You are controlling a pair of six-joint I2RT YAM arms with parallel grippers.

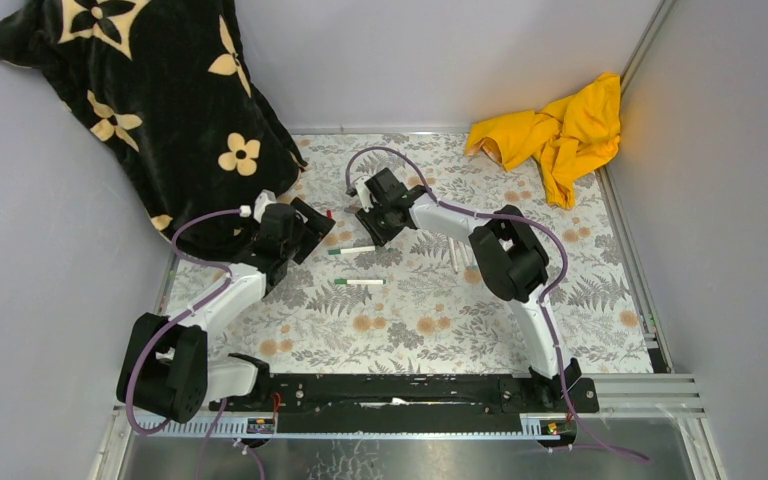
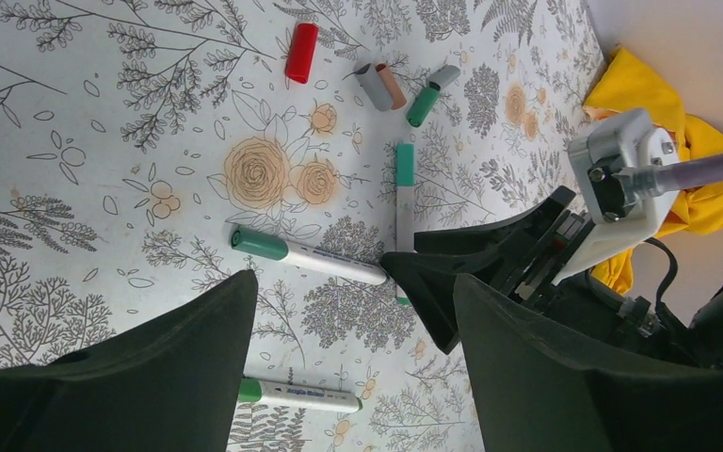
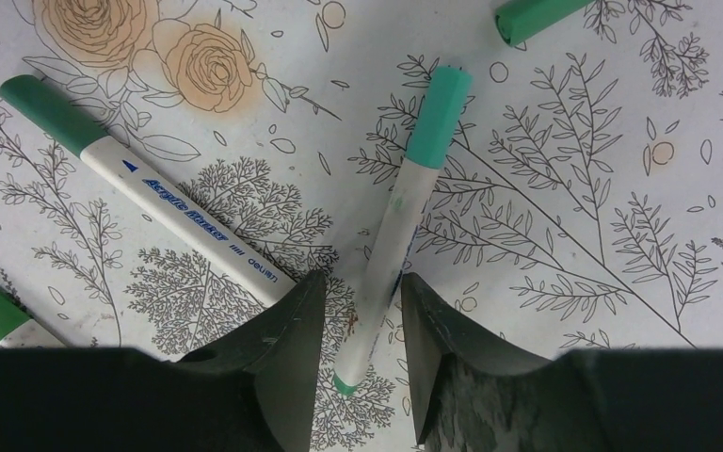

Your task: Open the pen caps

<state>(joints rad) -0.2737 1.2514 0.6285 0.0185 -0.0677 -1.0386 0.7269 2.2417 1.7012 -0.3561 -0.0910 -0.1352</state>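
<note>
Collision is my first concern: the left gripper (image 2: 353,311) hangs wide open and empty close beside the right gripper (image 3: 360,282), and both crowd one patch of table. The right one's fingers stand part-open astride the teal-capped pen (image 3: 391,226), clamped on nothing. I judge that an off-centre closure could roll the round barrel out. Its cap (image 3: 438,113) is on. Green-capped pens (image 2: 306,256) lie alongside; loose caps (image 2: 381,87), red, grey-brown and green, lie just beyond.

Walls (image 1: 410,60): plain grey. Table (image 1: 580,330): flat floral cover. Black flowered blanket (image 1: 140,90) far left, yellow cloth (image 1: 560,125) far right.
</note>
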